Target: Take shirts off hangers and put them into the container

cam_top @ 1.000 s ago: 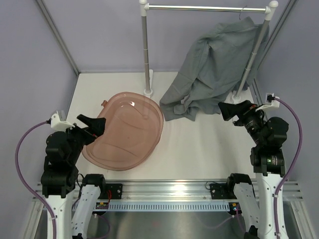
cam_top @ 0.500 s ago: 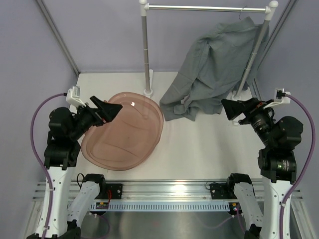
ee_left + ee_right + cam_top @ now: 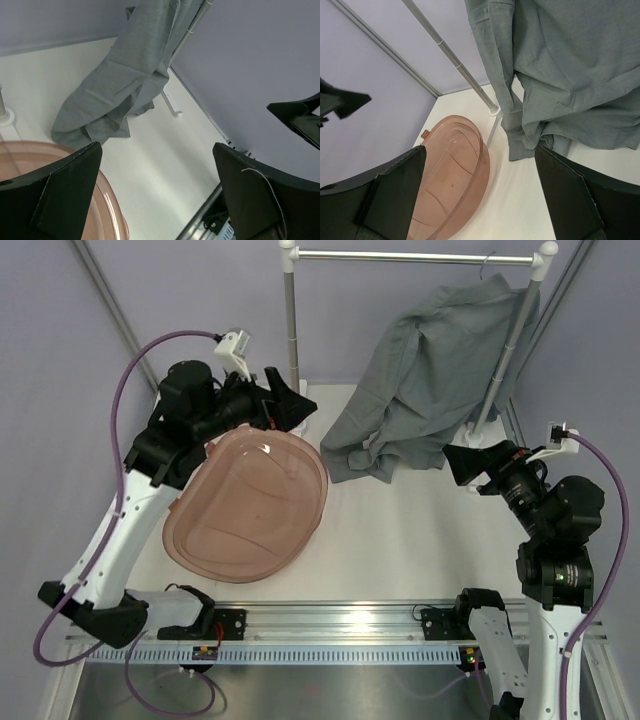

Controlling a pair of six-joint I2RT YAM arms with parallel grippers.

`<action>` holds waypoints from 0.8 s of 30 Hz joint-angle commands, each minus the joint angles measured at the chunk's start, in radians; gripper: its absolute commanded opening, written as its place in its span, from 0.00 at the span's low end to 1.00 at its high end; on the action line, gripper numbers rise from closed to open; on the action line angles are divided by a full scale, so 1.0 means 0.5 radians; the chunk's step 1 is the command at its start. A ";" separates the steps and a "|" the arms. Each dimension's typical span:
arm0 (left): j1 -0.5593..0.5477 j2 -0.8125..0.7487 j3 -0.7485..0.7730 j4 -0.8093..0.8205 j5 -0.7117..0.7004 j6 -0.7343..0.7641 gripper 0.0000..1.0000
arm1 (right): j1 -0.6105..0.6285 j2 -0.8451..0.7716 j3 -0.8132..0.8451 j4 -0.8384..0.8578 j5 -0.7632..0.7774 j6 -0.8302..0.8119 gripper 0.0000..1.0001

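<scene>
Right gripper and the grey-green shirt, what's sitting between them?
Only bare white table. The right wrist view shows the right gripper, jaws open, facing the shirt with nothing else in the gap.

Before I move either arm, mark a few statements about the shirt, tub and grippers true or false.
1. The shirt hangs on the rail. True.
2. The tub holds the shirt. False: it is empty.
3. The left gripper and right gripper are both open. True.
4. The right gripper grips the shirt. False: it is open and holds nothing.
</scene>
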 commanded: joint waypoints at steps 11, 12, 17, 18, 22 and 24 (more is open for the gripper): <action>-0.078 0.937 0.561 1.422 0.717 0.221 0.99 | -0.004 -0.153 0.093 -0.256 -0.019 -0.086 0.99; -0.094 1.065 0.664 1.529 0.735 0.227 0.99 | -0.004 -0.168 0.087 -0.247 -0.031 -0.073 1.00; -0.228 1.498 1.205 1.392 0.788 0.457 0.99 | -0.001 -0.193 0.047 -0.225 -0.132 -0.049 1.00; -0.238 1.539 1.230 1.486 0.794 0.460 0.99 | -0.004 -0.196 0.050 -0.237 -0.132 -0.058 0.99; -0.269 1.695 1.236 1.757 0.708 0.408 0.99 | -0.004 -0.236 0.068 -0.290 -0.099 -0.119 0.99; -0.278 1.756 1.291 1.815 0.662 0.396 0.99 | -0.004 -0.266 0.087 -0.311 -0.080 -0.150 0.99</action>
